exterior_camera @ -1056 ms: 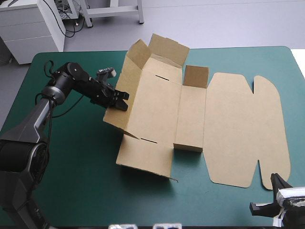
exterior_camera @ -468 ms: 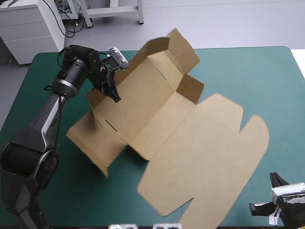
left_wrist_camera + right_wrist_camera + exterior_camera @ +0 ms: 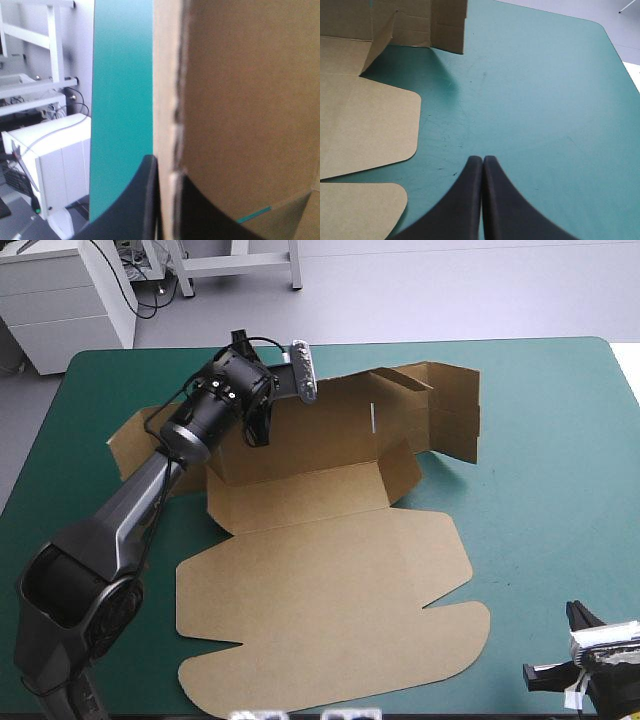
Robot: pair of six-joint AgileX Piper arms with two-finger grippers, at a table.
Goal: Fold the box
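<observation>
Box (image 3: 320, 590) wall edge clamped in left fingers (image 3: 134, 210), right fingers (image 3: 465, 200) closed, open teal-green cover (image 3: 545, 100) ahead

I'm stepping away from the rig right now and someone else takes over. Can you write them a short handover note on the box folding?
Left gripper: jaws shut on the box, pinching a raised wall at its far left part.
Right gripper: jaws shut, empty, over the bare teal-green cover by the table's near right corner, apart from the box.
Box: mid-table, lid panel flat toward the near edge, far walls partly raised.
Done: some walls up.
Left: raise and tuck the remaining walls into a tray.
</observation>
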